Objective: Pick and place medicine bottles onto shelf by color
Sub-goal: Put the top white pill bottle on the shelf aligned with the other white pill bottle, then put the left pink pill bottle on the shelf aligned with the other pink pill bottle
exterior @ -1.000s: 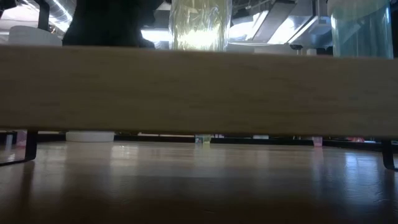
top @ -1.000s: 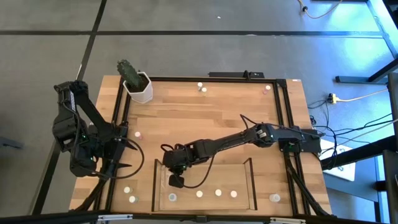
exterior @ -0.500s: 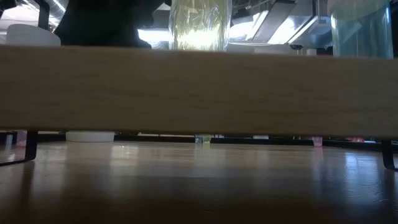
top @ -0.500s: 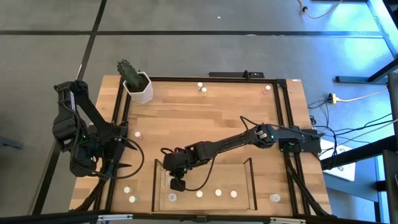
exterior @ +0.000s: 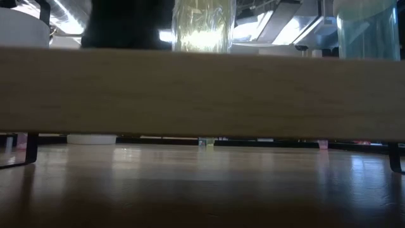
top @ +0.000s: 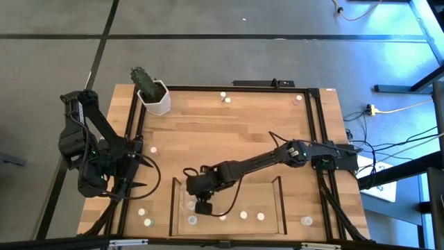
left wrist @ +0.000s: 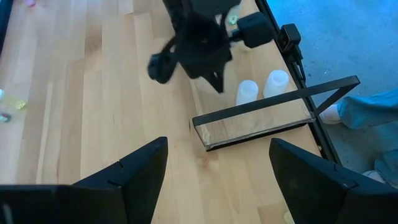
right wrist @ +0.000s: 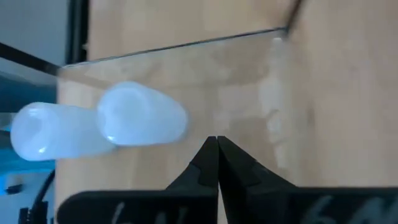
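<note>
A: The right gripper [top: 202, 207] hovers shut and empty over the shelf [top: 281, 201], among bottles [top: 243, 214] already inside.

B: Next, probably another bottle [top: 305, 221] from the desk [top: 229, 132]. The left gripper [top: 142, 175] waits open, empty.

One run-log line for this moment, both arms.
right gripper: shut, empty, over shelf | left gripper: open, waiting at table's left edge | bottles: five on shelf

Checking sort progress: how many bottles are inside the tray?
5 bottles, four in a row along the tray's near edge: one far left, two in the middle, one right; the fifth is behind the far-left one. The right gripper hangs over the left end and may hide another.
</note>
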Controlling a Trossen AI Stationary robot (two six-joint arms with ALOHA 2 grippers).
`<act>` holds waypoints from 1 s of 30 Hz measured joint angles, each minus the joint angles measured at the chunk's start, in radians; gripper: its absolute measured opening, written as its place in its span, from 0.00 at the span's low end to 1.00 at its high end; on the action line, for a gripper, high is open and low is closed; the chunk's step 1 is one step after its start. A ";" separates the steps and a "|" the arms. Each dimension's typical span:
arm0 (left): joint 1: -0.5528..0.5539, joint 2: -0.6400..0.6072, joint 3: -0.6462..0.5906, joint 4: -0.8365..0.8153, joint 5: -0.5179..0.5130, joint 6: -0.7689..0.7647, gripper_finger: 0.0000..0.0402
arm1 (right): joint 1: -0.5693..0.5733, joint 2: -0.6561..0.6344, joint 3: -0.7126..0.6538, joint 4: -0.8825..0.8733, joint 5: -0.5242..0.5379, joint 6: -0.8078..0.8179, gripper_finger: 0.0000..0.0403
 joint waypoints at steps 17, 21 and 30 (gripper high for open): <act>0.016 -0.003 0.000 -0.007 0.004 -0.303 0.68 | 0.015 -0.140 0.035 -0.171 0.180 -0.007 0.00; 0.016 -0.003 0.000 -0.019 0.005 -0.393 0.68 | 0.040 -0.208 0.035 -0.288 0.298 -0.030 0.00; 0.016 -0.003 0.000 -0.034 -0.027 -0.429 0.68 | 0.077 -0.360 0.035 -0.595 0.470 0.119 0.00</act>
